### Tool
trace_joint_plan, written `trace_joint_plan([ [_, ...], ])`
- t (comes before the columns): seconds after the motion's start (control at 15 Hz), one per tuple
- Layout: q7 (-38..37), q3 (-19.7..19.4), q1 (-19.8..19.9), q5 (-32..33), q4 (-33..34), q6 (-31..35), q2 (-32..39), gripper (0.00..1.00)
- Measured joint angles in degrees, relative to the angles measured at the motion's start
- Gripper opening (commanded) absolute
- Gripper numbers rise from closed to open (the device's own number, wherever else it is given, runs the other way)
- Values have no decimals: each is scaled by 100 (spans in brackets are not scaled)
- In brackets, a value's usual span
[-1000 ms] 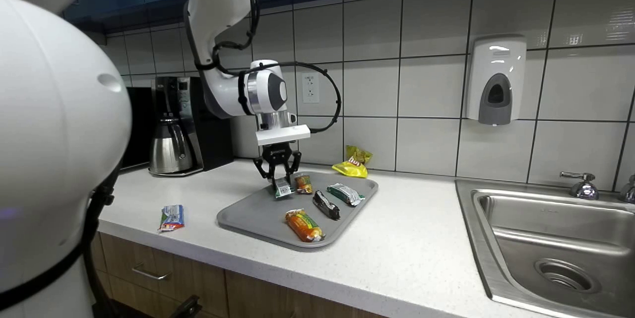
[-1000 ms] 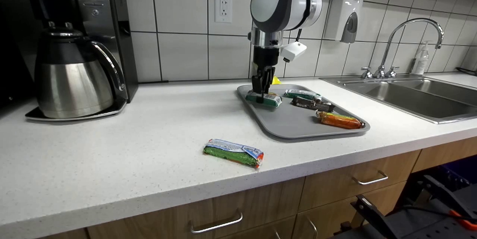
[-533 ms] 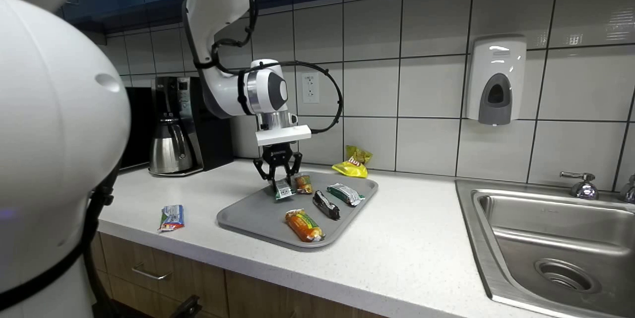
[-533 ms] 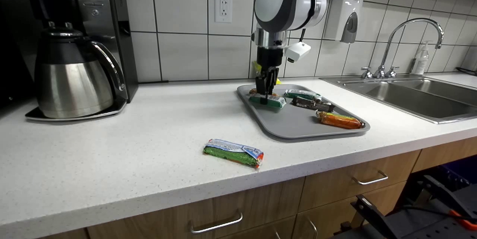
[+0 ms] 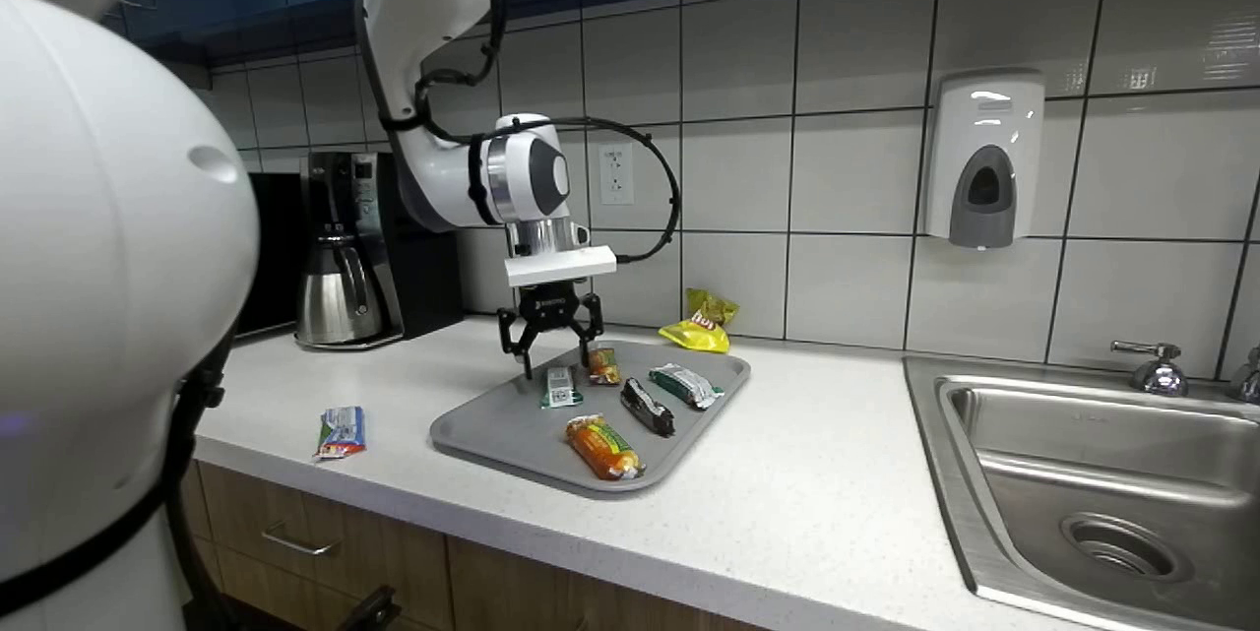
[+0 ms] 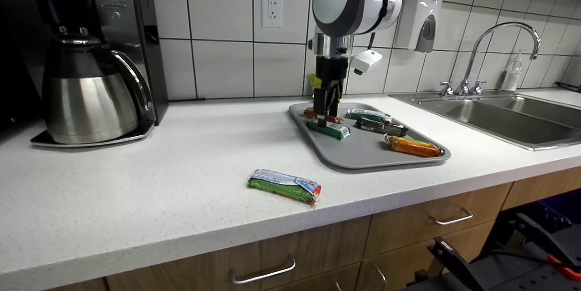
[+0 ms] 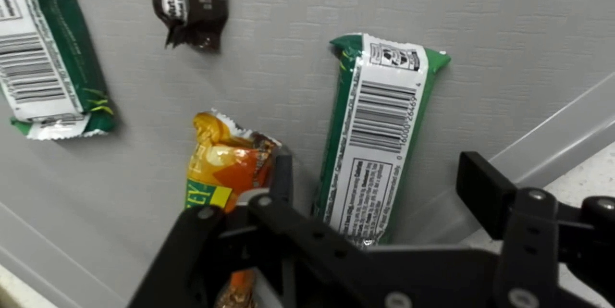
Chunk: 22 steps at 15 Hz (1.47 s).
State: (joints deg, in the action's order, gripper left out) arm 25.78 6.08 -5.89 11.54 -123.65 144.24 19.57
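Jaws spread over green-and-white bar (image 7: 377,140)

Bar lies flat on the grey tray (image 5: 497,424), barcode up. My gripper (image 5: 557,367) points down, its two fingers (image 7: 485,192) wide apart; in the wrist view the bar shows in the gap, clear of both fingertips, one end hidden behind the gripper. Just beside it: an orange-and-yellow packet (image 7: 226,164), partly covered by one finger in that view; contact, cannot tell. Farther across the tray: a dark brown bar (image 7: 192,0), a second green bar (image 7: 62,58), another orange packet (image 5: 603,447). On the white counter (image 5: 817,473): a blue-and-green packet (image 6: 285,185) and, by the tiled wall (image 5: 856,286), a yellow bag (image 5: 701,321). Coffee maker (image 5: 394,247) and sink (image 5: 957,473) flank the tray, well apart.
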Motion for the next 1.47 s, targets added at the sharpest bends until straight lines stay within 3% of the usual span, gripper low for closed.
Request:
trace_joint_plan([
  [1.13, 0, 0, 0, 0, -7, -10, -2, 89],
  [1.2, 0, 0, 0, 0, -7, -10, -2, 97],
  [1.47, 0, 15, -6, 0, -7, 6, 12, 100],
])
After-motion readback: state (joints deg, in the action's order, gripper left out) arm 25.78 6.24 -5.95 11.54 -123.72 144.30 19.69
